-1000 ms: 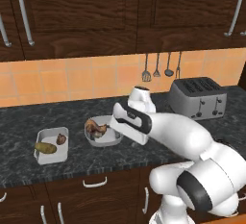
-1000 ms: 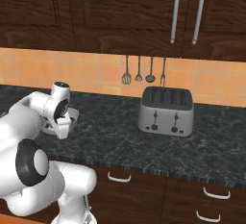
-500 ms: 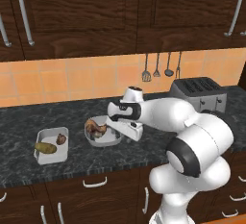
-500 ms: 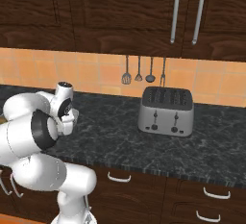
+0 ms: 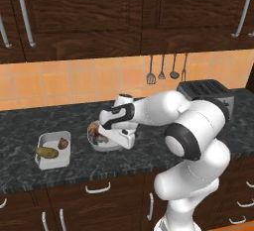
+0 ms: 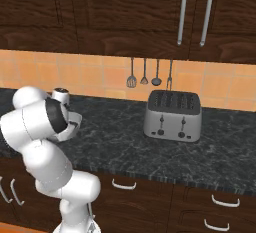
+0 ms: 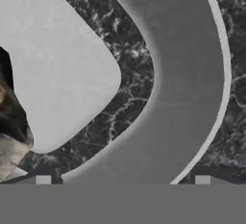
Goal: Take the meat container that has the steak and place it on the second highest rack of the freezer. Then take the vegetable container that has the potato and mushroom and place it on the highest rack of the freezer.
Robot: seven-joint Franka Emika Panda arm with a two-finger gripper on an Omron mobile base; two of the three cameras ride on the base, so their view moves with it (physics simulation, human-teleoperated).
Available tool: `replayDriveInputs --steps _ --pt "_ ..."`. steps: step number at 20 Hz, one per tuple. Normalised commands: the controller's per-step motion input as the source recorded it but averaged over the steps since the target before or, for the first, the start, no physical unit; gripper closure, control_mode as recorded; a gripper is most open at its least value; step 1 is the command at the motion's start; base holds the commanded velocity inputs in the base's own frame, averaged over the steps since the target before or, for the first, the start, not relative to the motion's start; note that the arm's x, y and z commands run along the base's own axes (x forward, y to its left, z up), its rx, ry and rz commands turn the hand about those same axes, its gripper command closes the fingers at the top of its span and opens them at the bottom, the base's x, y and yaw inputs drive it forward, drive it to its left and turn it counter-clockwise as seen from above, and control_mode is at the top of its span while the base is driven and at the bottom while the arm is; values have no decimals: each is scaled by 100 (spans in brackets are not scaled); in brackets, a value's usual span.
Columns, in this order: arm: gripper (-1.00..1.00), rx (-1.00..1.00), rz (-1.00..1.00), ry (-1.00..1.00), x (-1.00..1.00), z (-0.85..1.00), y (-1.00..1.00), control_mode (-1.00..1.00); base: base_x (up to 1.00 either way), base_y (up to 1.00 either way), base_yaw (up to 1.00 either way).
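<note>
Wide-open gripper [image 5: 110,137] hangs low over the near wall of the meat container [image 5: 101,144] holding the steak [image 5: 98,133] on the black counter [image 5: 149,148]. A misaligned closure could tip it.

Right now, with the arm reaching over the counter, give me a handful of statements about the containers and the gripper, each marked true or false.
1. The gripper is at the meat container. True.
2. The potato lies in the meat container. False: it lies in the vegetable container, with the mushroom.
3. The jaws are shut on the steak. False: they stand open, holding nothing.
4. Both containers sit on the counter. True.
5. The toaster stands between the containers. False: it stands off to the right of both.
</note>
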Motion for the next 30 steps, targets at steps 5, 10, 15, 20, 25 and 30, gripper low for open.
replayDriveInputs --steps 5,10,15,20,25,30 --pt "-100 0 -9 0 0 -29 4 -100 0 0 0" --pt "-100 0 -8 0 0 -31 0 -100 0 0 0" --pt "100 0 -8 0 0 -33 0 -100 0 0 0" --pt "100 0 -7 0 -12 -24 -3 -100 0 0 0" --pt "100 0 -2 -3 -87 -7 -7 -100 0 0 0" --pt "100 0 0 -3 -53 12 -5 -100 0 0 0"
